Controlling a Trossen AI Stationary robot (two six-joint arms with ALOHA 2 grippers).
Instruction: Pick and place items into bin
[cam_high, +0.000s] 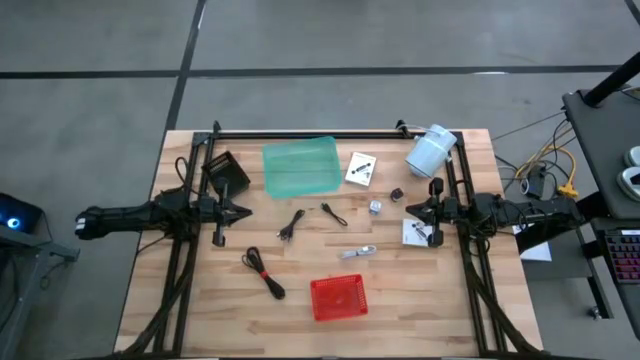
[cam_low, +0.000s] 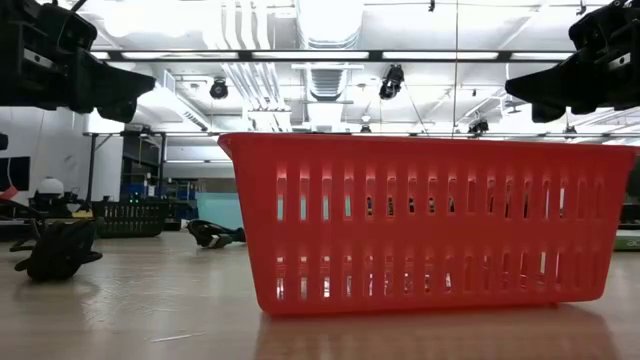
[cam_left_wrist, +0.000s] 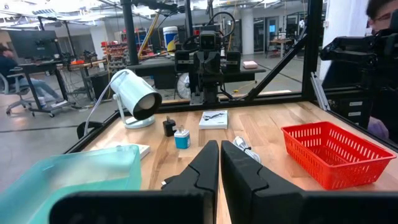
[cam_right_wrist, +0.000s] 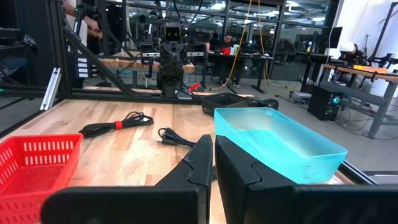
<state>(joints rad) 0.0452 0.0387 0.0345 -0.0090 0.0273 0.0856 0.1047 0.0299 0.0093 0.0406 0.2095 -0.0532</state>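
My left gripper (cam_high: 243, 210) hovers shut over the table's left side, beside the teal bin (cam_high: 300, 166). My right gripper (cam_high: 410, 208) hovers shut on the right, next to a white card (cam_high: 415, 232). A red basket (cam_high: 338, 297) stands near the front edge. Black coiled cables lie flat on the wood: one (cam_high: 293, 225) at the centre, one (cam_high: 333, 213) beside it, one with a red tie (cam_high: 263, 272) nearer the front. Another white card (cam_high: 361, 168), a small silver part (cam_high: 375, 207), a black part (cam_high: 397, 194) and a silver piece (cam_high: 360, 252) lie between the arms.
A large white cylinder (cam_high: 430, 150) lies at the far right corner. A black basket (cam_high: 228, 172) sits left of the teal bin. Black frame rails run along the left, right and far edges. Bare wood shows in front, either side of the red basket (cam_low: 420, 225).
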